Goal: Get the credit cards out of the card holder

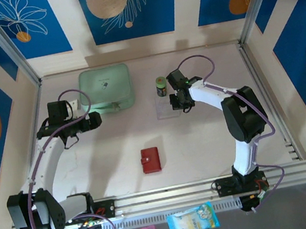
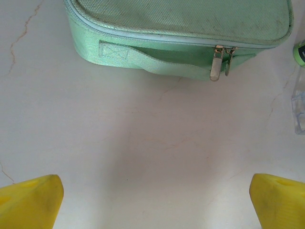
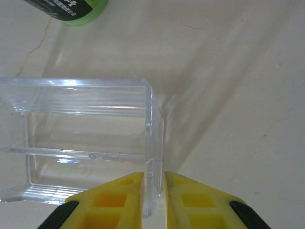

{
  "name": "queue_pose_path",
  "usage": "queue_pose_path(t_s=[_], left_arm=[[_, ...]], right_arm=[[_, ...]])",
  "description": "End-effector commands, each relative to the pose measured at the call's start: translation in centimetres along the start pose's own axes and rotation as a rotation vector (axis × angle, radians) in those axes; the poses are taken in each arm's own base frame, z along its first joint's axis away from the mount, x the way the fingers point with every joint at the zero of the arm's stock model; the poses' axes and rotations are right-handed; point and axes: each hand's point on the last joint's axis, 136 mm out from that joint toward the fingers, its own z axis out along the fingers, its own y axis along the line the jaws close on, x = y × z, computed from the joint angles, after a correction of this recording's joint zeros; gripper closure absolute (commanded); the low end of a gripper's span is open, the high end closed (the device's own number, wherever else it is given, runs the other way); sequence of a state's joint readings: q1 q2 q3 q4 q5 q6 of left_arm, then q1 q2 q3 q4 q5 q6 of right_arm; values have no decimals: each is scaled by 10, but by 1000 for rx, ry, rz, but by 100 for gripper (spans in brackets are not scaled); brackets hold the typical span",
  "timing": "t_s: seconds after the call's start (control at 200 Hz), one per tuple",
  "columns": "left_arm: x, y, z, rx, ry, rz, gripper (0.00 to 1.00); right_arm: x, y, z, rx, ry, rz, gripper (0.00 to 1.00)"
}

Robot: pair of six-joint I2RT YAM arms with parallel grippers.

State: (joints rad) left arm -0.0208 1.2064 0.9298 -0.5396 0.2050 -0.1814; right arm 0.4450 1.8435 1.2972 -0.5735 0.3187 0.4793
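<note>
one right gripper [image 3: 153,183] clamps the tray [image 3: 86,98] wall.

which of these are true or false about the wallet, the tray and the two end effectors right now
1. The red wallet lies closed on the table, with neither end effector touching it. True.
2. The left end effector is shut on the green case. False: it is open, over bare table just short of the case.
3. The right end effector pinches a wall of the clear tray. True.
4. The wallet sits inside the tray. False: it lies on the bare table, apart from the tray and nearer the arm bases.
5. A green bottle stands just beyond the tray. True.
</note>
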Motion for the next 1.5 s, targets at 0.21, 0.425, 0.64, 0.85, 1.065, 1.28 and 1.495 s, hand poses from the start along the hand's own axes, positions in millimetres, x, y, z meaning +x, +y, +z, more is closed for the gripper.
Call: queue_pose_path(t_s=[0.21, 0.425, 0.64, 0.85, 1.065, 1.28, 1.495], left_arm=[[6, -7, 5, 37, 19, -2, 0], [8, -11, 8, 56, 42, 3, 1], [8, -7, 8, 35, 42, 23, 1], [7, -7, 7, 28, 40, 31, 0], [7, -1, 4, -8, 31, 39, 0], [7, -1, 3, -7, 31, 40, 0], [6, 0, 0, -20, 19, 46, 0]], right_arm=[[0, 8, -39, -21, -36, -18, 78], [28, 45, -56, -165, 4, -162, 69], [78, 108, -81, -445, 57, -508, 53], [130, 172, -93, -665, 182, -713, 47], [192, 236, -91, -791, 320, -898, 41], [221, 256, -62, -760, 417, -960, 33], [224, 238, -40, -701, 474, -924, 18]])
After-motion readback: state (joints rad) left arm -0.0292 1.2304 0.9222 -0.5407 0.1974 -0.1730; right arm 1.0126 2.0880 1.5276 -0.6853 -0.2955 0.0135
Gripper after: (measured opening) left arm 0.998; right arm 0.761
